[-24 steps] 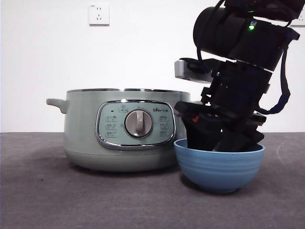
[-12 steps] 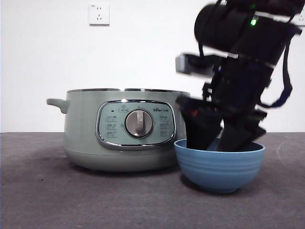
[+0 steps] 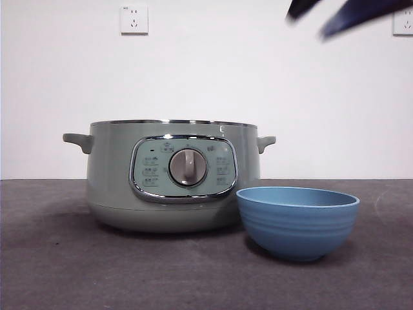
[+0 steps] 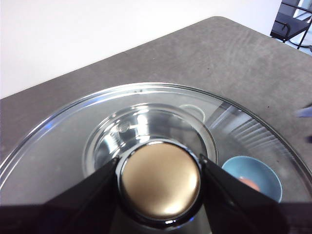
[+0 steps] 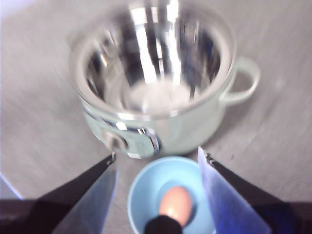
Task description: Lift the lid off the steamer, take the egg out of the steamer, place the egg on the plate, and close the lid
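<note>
Egg (image 5: 175,204) in plate (image 3: 297,221); plate just right-front of steamer (image 3: 173,174).

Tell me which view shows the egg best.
The right wrist view: the egg lies in the plate, seen from above between the open jaws of the right gripper, though blurred. The left wrist view shows only a sliver of it through the lid. The front view hides it behind the plate's wall.

Dark grey table (image 3: 51,271): steamer (image 3: 171,174) and plate (image 3: 297,223), just beside each other.
</note>
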You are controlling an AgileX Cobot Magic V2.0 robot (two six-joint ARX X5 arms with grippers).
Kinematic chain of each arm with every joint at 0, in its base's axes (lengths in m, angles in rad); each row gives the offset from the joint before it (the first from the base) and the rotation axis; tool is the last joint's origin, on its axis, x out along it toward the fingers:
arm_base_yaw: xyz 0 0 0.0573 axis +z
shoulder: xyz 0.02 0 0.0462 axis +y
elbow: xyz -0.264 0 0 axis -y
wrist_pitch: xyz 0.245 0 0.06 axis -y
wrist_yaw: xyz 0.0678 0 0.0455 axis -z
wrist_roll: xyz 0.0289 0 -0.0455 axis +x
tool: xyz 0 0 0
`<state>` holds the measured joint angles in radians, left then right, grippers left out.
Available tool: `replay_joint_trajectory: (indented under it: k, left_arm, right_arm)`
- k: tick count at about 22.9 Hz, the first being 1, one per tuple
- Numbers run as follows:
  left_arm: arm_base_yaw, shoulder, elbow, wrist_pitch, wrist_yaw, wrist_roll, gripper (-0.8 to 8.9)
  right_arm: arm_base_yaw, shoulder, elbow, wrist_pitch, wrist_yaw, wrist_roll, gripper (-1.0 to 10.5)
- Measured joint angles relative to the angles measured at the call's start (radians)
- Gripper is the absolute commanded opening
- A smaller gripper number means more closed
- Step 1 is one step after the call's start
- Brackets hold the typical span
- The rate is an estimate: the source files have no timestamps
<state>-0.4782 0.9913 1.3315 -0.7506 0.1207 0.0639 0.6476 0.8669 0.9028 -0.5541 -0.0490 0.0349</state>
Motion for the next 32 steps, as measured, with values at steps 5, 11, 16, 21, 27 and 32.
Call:
replay_joint_trajectory:
  k: [5,11,16,21,27,32]
  left_arm:
    - [-0.003,0.201,0.000,0.156,0.014,0.000,-0.08]
    - [-0.010,0.436,0.000,0.359,0.015,0.004,-0.08]
    - [-0.010,0.539,0.000,0.417,0.013,0.006,-0.08]
    - [-0.010,0.593,0.000,0.480,0.013,0.007,-0.08]
    - [-0.010,0.630,0.000,0.507,0.013,0.007,-0.08]
    - [-0.010,0.661,0.000,0.495,0.013,0.007,-0.08]
  right_arm:
    - [0.000,-0.219,0.000,-0.115,0.000,0.025,2.8]
    - [0.000,-0.298,0.000,-0.179,0.000,0.058,2.8]
    - [0.000,-0.298,0.000,-0.179,0.000,0.063,2.8]
    - [0.000,-0.298,0.000,-0.179,0.000,0.068,2.8]
    - [0.000,-0.298,0.000,-0.182,0.000,0.071,2.8]
    - [0.000,-0.298,0.000,-0.183,0.000,0.071,2.8]
